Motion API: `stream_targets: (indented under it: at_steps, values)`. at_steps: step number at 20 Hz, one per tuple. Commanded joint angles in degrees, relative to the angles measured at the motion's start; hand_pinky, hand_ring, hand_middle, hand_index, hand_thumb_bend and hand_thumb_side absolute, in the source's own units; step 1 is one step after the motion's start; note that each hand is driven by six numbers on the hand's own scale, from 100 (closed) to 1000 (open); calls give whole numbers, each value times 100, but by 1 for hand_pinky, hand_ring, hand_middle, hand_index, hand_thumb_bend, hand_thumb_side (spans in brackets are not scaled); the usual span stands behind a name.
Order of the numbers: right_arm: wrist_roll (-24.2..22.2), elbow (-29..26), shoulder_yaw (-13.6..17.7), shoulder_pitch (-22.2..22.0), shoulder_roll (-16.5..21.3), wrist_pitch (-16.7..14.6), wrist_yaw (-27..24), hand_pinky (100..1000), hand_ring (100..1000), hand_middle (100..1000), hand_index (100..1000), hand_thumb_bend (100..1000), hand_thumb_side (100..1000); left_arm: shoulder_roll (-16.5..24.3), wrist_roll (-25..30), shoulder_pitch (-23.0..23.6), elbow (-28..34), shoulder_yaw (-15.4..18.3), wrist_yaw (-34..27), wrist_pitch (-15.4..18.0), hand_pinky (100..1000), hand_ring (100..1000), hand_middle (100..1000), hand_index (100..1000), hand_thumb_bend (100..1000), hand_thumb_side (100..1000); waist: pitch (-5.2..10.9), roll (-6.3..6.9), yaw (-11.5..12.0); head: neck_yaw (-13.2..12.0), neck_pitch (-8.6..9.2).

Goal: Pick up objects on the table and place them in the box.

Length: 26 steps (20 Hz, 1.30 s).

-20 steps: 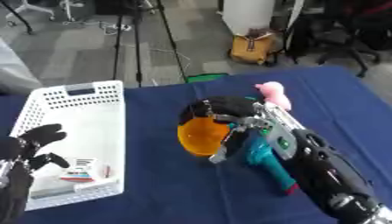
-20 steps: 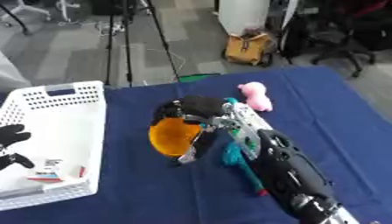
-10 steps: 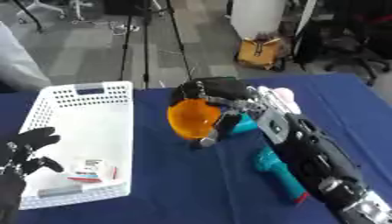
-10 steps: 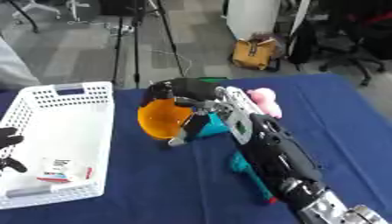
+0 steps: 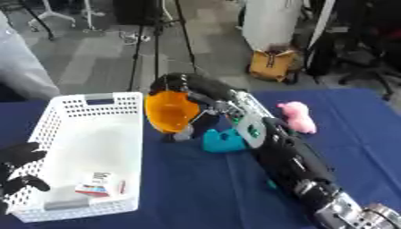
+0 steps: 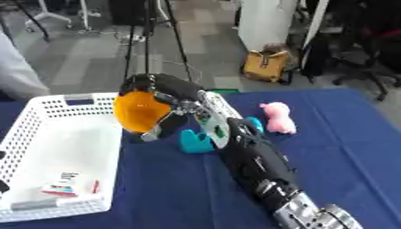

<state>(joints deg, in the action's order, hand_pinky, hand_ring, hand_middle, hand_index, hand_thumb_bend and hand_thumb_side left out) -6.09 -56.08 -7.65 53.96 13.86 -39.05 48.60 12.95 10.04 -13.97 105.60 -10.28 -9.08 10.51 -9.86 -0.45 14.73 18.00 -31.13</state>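
Right robot hand (image 5: 181,83) is closed around the top of an orange bowl-shaped object (image 5: 170,111), holding it clear of the worktop (image 5: 196,188), right at the right rim of the white perforated box (image 5: 94,152), just outside it. A small grey part hangs at the orange object's lower edge; can't make out what it is. The right arm runs from the near right corner diagonally up to the hand. Just left of the arm's forearm, a teal object (image 5: 222,140) sits on the blue-covered worktop, partly hidden behind the arm. Further right, well apart from the box, a pink plush toy (image 5: 295,117) lies on the worktop. Inside the box, near its front end, there's a small flat white packet with red marking (image 5: 100,184). Left robot hand (image 5: 19,170) shows at the near left edge beside the box's left wall, fingers loosely spread, holding nothing.
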Motion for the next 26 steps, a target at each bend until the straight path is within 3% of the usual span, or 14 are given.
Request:
stream_targets:
  at_steps: [1,8,13,16,17,18,19,20,21,26]
  values:
    - [55,207,134,218,-119,128,141,207,342,791,839,495,337,-17,116,-134,178,-103,-98,-17,506,809,784,788,299,992,60,3,181,173,130]
    - [51,422,163,269,-226,62,274,212,344,790,838,476,341,-63,299,-265,333,-243,-270,-85,510,808,784,789,298,978,66,-50,694,378,202]
    - [89,521,137,329,-226,-86,381,227,360,791,837,447,344,-117,322,-307,383,-248,-359,-128,516,807,784,788,321,963,157,-215,963,530,233]
    - [109,622,106,386,-225,-242,500,235,368,791,838,439,348,-170,308,-355,383,-229,-388,-146,517,806,783,788,327,961,207,-418,1129,614,277]
    - [113,661,93,394,-230,-300,556,353,461,818,857,428,416,-180,308,-365,382,-227,-391,-150,518,806,783,788,335,961,213,-462,1157,634,290]
    - [71,738,15,387,-244,-374,628,688,702,886,892,500,532,-197,313,-373,376,-232,-394,-157,518,807,783,788,337,962,217,-517,1185,661,304]
    - [5,817,-98,384,-247,-457,710,912,852,930,904,565,595,-206,318,-379,373,-235,-394,-161,518,806,783,788,337,961,218,-548,1190,675,310]
    - [-77,864,-199,382,-244,-546,800,912,852,930,904,565,595,-210,319,-382,373,-231,-394,-162,518,806,783,788,337,961,217,-563,1181,677,313]
    - [-166,884,-210,377,-244,-639,892,978,898,954,908,589,611,-213,317,-384,374,-226,-394,-161,519,806,783,788,337,960,214,-570,1166,677,316]
    - [-348,909,157,364,-228,-893,1196,1000,933,980,926,667,617,-207,312,-396,380,-215,-391,-164,519,807,783,788,337,961,199,-580,1068,677,315]
